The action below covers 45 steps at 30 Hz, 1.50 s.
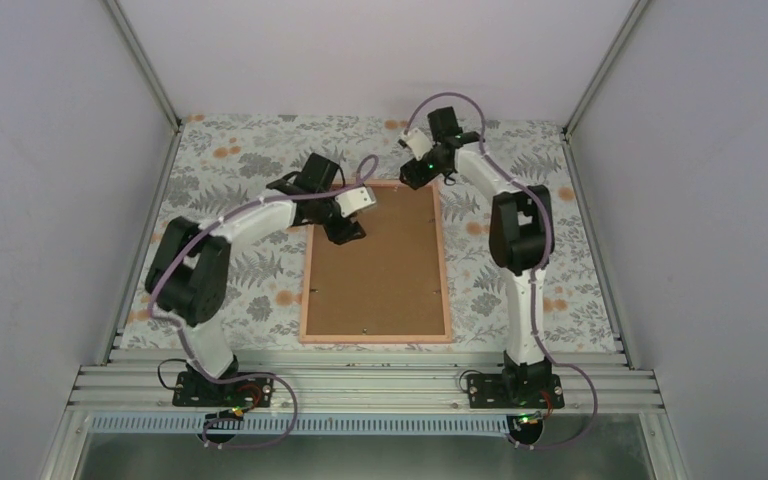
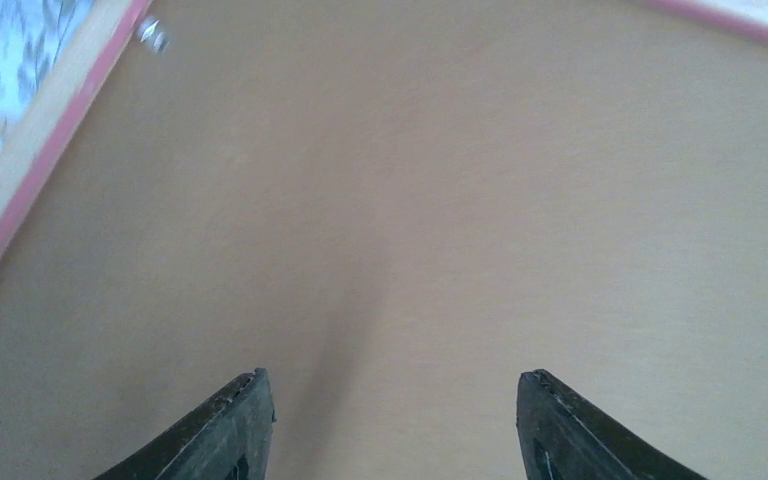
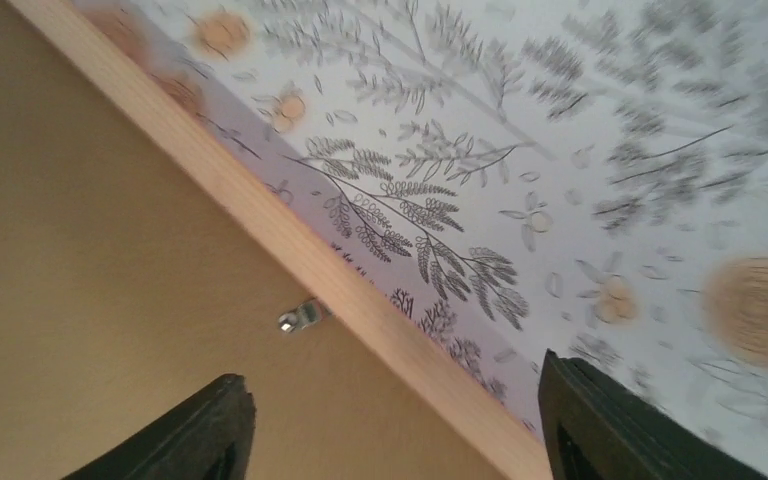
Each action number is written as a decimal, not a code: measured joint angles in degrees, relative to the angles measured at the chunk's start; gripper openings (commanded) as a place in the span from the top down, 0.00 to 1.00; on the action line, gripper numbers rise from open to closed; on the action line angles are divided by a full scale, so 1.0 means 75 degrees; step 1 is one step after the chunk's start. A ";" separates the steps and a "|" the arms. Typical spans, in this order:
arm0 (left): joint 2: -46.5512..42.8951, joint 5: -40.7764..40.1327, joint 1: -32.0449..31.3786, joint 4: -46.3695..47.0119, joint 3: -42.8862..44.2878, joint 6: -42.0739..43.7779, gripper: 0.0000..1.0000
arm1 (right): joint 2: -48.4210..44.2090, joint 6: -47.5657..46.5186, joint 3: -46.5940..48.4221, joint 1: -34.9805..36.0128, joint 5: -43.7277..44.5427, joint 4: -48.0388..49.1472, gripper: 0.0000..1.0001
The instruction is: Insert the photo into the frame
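Both left jaws and right jaws gape wide, empty. Left over the board [image 1: 375, 270], right over the upper-right corner of the frame [image 1: 445, 260].

Cams: one overhead, two wrist close-ups.
Top view looks down from above and behind, whole table [image 1: 575, 290] in shot. Left wrist faces straight onto the brown board [image 2: 410, 200], very near; right wrist (tilted) sits close over the frame [image 3: 290, 240] rail. All three share board and frame.

No text, label, brand, number or sign can be read anywhere.
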 measured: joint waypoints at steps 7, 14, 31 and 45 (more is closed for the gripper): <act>-0.2055 -0.0248 -0.1609 -0.0414 -0.1125 0.0108 0.35 | -0.2433 0.0335 -0.0959 -0.0221 -0.0481 -0.0184 0.10; -0.2425 -0.0895 -0.3847 -0.0516 -0.1877 -0.0201 0.34 | -0.4785 0.0737 -0.2780 -0.0799 -0.1183 -0.0076 0.00; -0.0886 -0.2194 -0.6225 0.0149 -0.1839 -0.0341 0.47 | -0.6237 0.1207 -0.4811 -0.2407 -0.2675 -0.0073 0.00; -0.0627 -0.2920 -0.6050 0.0405 -0.1821 -0.0388 0.78 | -0.6239 0.1425 -0.4855 -0.2550 -0.3147 -0.0009 0.00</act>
